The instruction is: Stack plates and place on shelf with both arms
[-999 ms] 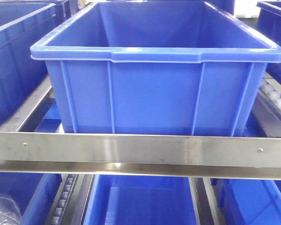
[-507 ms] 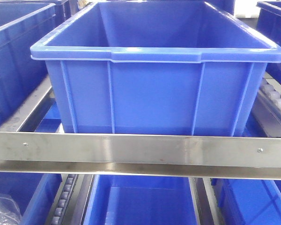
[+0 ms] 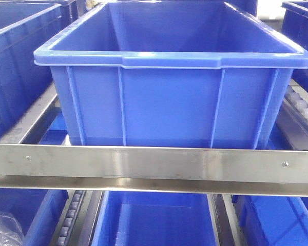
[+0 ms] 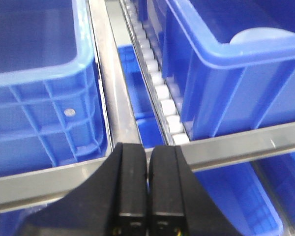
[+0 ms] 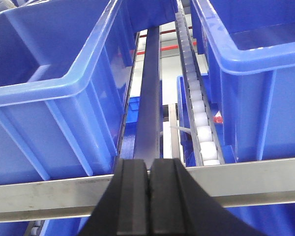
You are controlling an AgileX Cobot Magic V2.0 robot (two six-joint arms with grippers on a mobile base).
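A pale blue plate (image 4: 261, 37) shows only as a rounded sliver in the left wrist view, lying inside the blue bin (image 4: 236, 73) on the right of that picture, its edge rising just above the bin's near rim. How many plates lie there cannot be told. In the front view the large blue crate (image 3: 169, 102) fills the middle of the frame, but its floor is hidden behind the near wall, so no plate shows there.

The left gripper (image 4: 147, 196) sits at the bottom centre of its own view, pointing forward over the steel shelf rail (image 4: 236, 145). Its two black fingers (image 4: 130, 191) are pressed together side by side with only a thin seam between them, and nothing is held. Ahead of it a line of white rollers (image 4: 160, 83) runs back between the right-hand bin and another blue bin (image 4: 39, 88) on the left.

The right gripper (image 5: 148, 201) is posed the same way, low in its view and aimed along the gap between two crates. Its fingers (image 5: 132, 201) are also closed against each other, empty. A horizontal steel rail (image 5: 246, 182) crosses just beyond the fingertips. To its left stands a blue crate (image 5: 59, 98), to its right another blue crate (image 5: 255, 73), with a white roller track (image 5: 199, 113) and a dark metal beam (image 5: 150, 98) running between them.

Neither arm appears in the front view, where a steel crossbar (image 3: 154, 164) spans the frame beneath the large crate.
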